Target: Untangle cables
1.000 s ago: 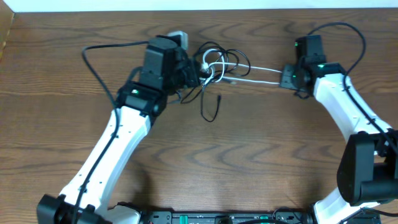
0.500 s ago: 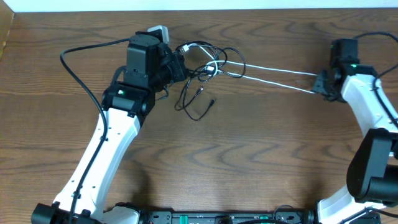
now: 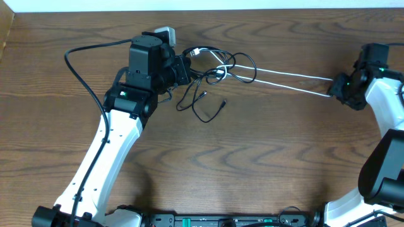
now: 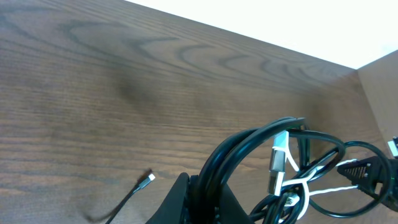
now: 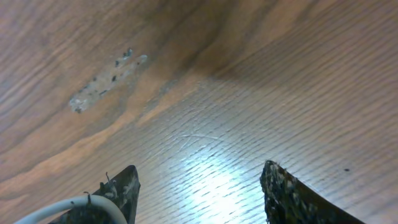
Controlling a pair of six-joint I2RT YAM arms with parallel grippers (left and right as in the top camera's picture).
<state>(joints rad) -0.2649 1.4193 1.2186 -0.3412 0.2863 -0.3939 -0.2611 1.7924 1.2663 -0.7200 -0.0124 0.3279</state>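
Observation:
The black cable (image 3: 208, 101) and the white cable (image 3: 290, 83) are knotted together at the top middle (image 3: 218, 68). My left gripper (image 3: 181, 69) is shut on several loops of the black cable (image 4: 249, 155), at the left of the knot. A white plug (image 4: 278, 157) hangs in the knot, and a loose black plug end (image 4: 149, 178) lies on the table. Two white strands run right from the knot to my right gripper (image 3: 339, 91). In the right wrist view its fingers (image 5: 199, 177) stand wide apart, and the white cable (image 5: 59, 208) curves round the left finger.
The wooden table (image 3: 252, 164) carries a pale scuff mark (image 5: 109, 78) under the right gripper. A thick black arm wire (image 3: 85, 69) loops out left of the left arm. The table's far edge (image 3: 252, 9) runs close behind the knot.
My right gripper has moved right and a little down, drawing the white strands out longer. The knot has shifted slightly right. The left gripper has kept its hold and barely moved.

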